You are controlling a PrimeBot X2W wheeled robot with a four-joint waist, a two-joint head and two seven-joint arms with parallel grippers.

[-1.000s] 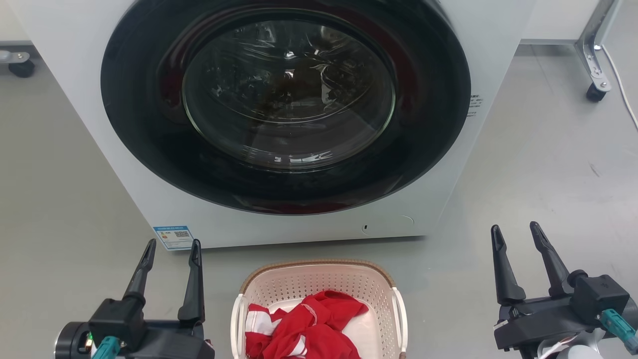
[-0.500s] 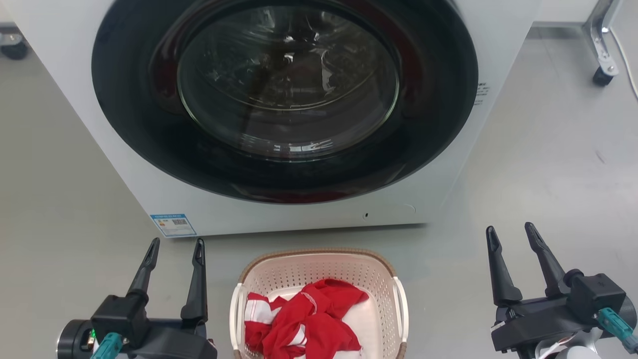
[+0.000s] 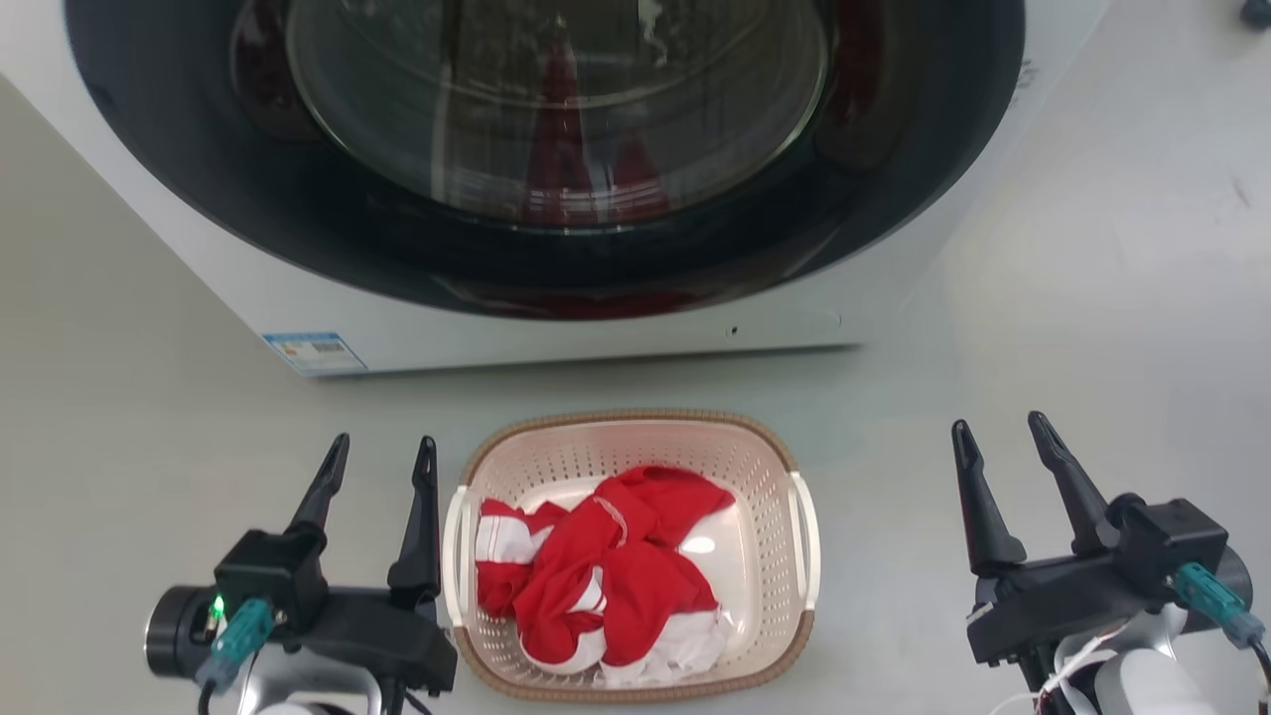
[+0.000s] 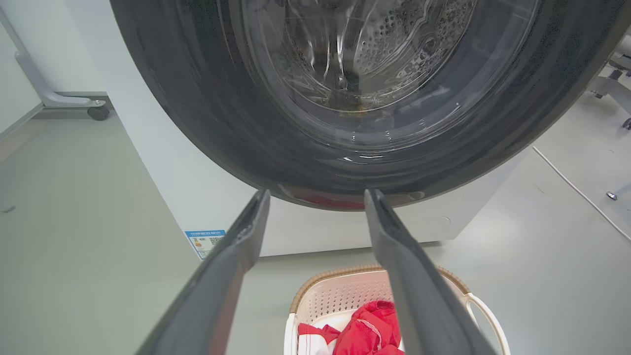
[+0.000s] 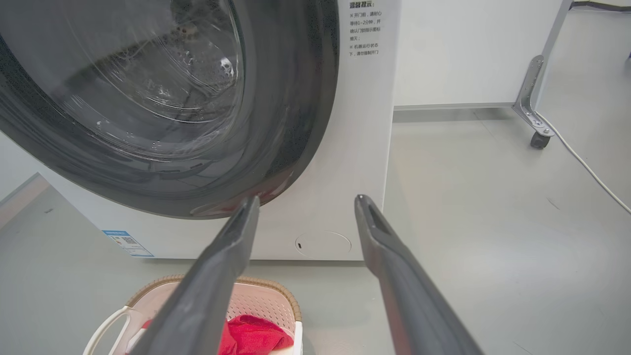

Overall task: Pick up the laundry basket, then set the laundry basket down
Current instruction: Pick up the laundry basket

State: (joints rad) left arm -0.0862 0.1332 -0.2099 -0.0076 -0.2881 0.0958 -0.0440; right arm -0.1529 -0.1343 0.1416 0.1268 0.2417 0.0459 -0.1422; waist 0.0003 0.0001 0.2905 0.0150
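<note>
- In the head view, the basket (image 3: 635, 449) sat on the grey floor (image 3: 1092, 298), right in front of the washer (image 3: 596, 338).
- A red and white cloth (image 3: 606, 556) lay bunched up inside the basket.
- The washer's round door (image 3: 556, 119) was shut.
- A small blue sticker (image 3: 313, 351) sat low on the washer's front.
- The left gripper (image 3: 385, 442) was just beside the basket's left handle (image 3: 454, 541). Its jaws were apart and held nothing.
- The right gripper (image 3: 999, 424) was well apart from the basket, off to its right side. Its jaws were apart too, with nothing in them.
- In the left wrist view, the two dark fingers (image 4: 231, 266) stood wide apart, and the washer, floor and part of the basket showed between them.
- The basket was low in that view, partly hidden behind one finger.
- A white cord (image 4: 577, 192) lay on the floor at the side.
- In the right wrist view, the fingers were spread wide with nothing between them.
- The basket peeked out at the bottom, behind one finger, with the red cloth inside.
- A metal leg with a wheel (image 5: 535, 113) stood far off by the wall.
</note>
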